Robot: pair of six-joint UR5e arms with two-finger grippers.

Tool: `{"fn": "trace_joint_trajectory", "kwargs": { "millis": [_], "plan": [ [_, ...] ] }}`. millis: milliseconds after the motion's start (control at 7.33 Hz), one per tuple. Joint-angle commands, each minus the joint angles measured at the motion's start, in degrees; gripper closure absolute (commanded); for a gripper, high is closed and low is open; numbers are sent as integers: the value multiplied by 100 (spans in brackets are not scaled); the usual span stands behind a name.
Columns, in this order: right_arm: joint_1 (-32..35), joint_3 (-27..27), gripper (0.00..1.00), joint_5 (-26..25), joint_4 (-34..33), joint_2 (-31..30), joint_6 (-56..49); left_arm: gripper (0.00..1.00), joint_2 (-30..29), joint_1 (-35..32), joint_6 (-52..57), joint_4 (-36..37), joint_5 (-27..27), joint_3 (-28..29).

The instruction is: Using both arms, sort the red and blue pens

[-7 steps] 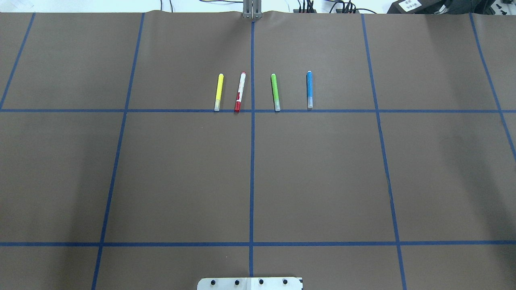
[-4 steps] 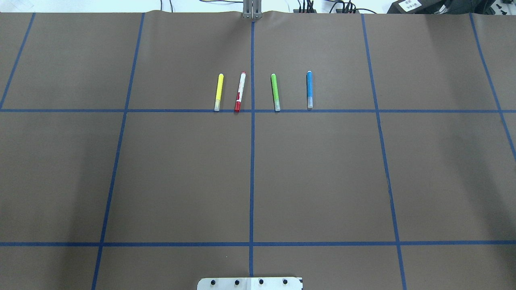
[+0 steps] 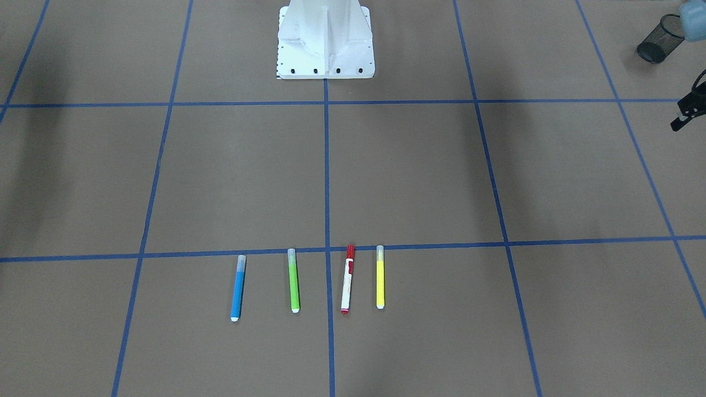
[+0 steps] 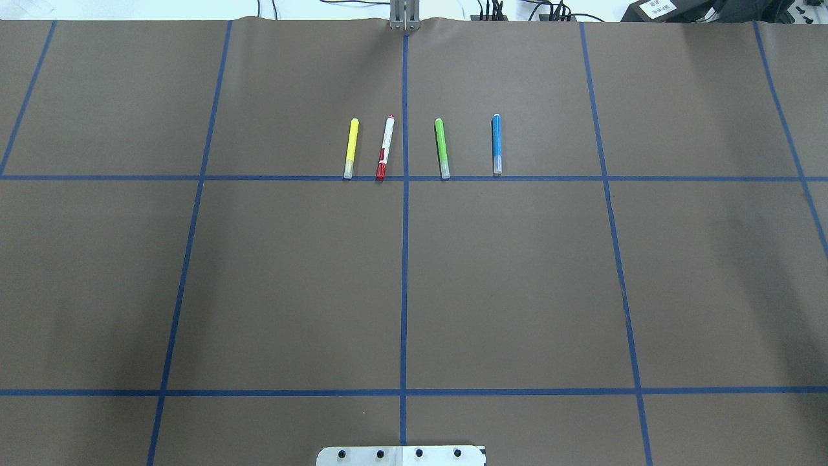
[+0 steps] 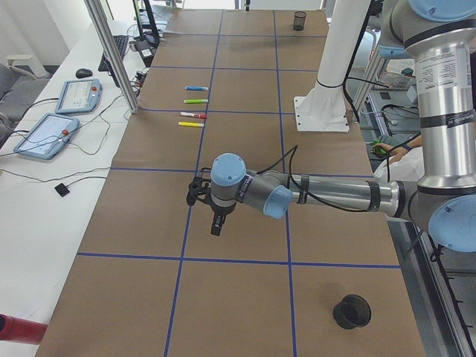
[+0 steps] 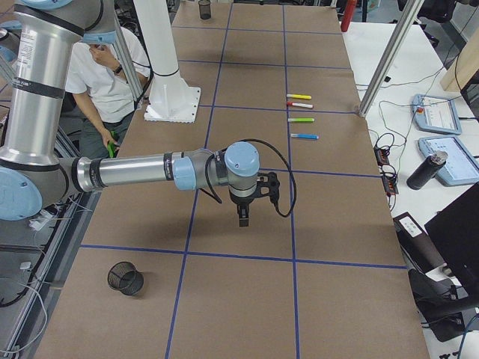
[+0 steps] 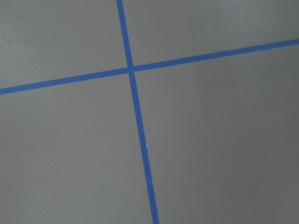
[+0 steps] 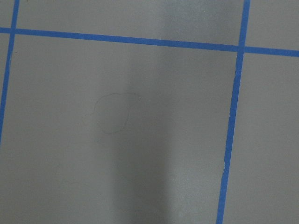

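The red pen (image 4: pixel 385 147), white-barrelled with a red cap, lies beside the centre tape line at the table's far side. The blue pen (image 4: pixel 497 144) lies to its right, past a green marker. Both also show in the front-facing view, the red pen (image 3: pixel 347 279) and the blue pen (image 3: pixel 237 287). My left gripper (image 5: pixel 216 222) hangs over bare paper near the table's left end, well away from the pens. My right gripper (image 6: pixel 244 215) hangs likewise near the right end. Both are open.
A yellow marker (image 4: pixel 350 147) and a green marker (image 4: pixel 442 147) lie in the same row. A black mesh cup (image 5: pixel 352 311) stands at the left end, another (image 6: pixel 125 278) at the right end. A white post (image 3: pixel 325 38) stands mid-table. A person (image 6: pixel 112 75) sits behind the robot.
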Motion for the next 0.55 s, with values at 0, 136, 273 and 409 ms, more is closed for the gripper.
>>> {"fn": "trace_joint_trajectory", "kwargs": {
  "millis": [0, 136, 273, 409],
  "plan": [
    [-24, -16, 0, 11, 232, -18, 3, 1, -516, 762, -828, 2, 133, -222],
    [-50, -24, 0, 11, 303, -35, 3, 1, -909, 1208, -1398, 11, 238, -258],
    [-86, -24, 0, -15, 303, -35, 3, 0, -1279, 1552, -1908, 11, 379, -232],
    [-121, -24, 0, -24, 303, -27, 3, 0, -1709, 2078, -2200, 72, 815, -206]
  ]
}}
